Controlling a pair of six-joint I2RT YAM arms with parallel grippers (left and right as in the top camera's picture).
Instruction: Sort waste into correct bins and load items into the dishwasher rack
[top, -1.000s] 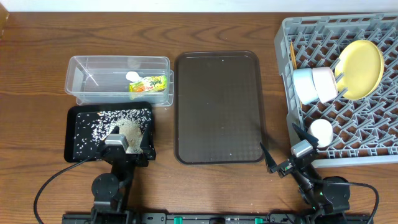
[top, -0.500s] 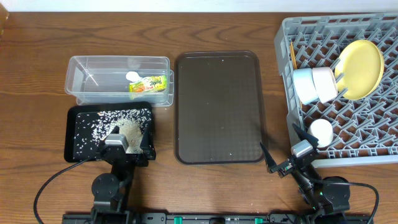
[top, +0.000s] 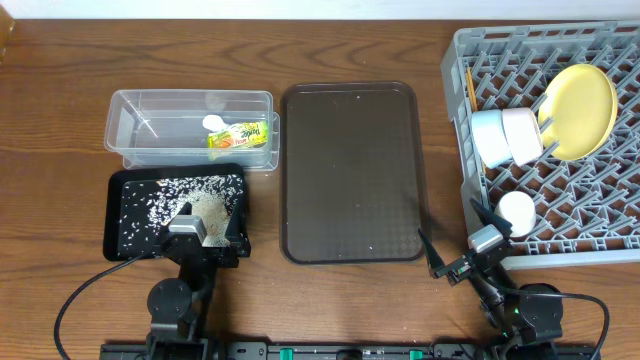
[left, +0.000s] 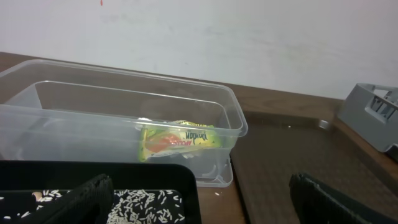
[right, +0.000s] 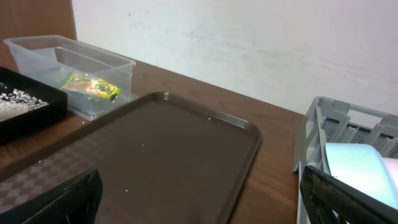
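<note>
The left tool (left: 200, 186) hangs over the near right part of the shallow black tray (top: 115, 215), its two dark fingers spread wide apart with nothing between them. Loose white rice grains (top: 175, 195) are scattered across that tray, thickest in a heap just ahead of the tool.

Right behind the tray, touching its far edge, sits the clear plastic tub (top: 120, 130). Inside it, toward the right end, lies the yellow-green snack wrapper (top: 240, 135), and the small white scrap (top: 212, 123) is just beside the wrapper on its left.

In the middle of the wooden desk (top: 60, 150) lies the larger brown serving tray (top: 350, 170), with only a few pale specks on it.

By that tray's near right corner the right tool (right: 200, 180) is high over the desk. Its fingers also stand well apart and hold nothing.

At the far right stands the grey dishwasher rack (top: 500, 60). The wooden chopsticks (top: 470, 85) lie along its left edge. Next to them the light-blue bowl (top: 485, 138) rests on its side among the pegs, with the white bowl (top: 523, 135) against it. The pale-yellow plate (top: 580, 110) stands tilted on edge just right of the bowls. The small white cup (top: 517, 210) sits nearer the front of the rack, close to the right tool.
</note>
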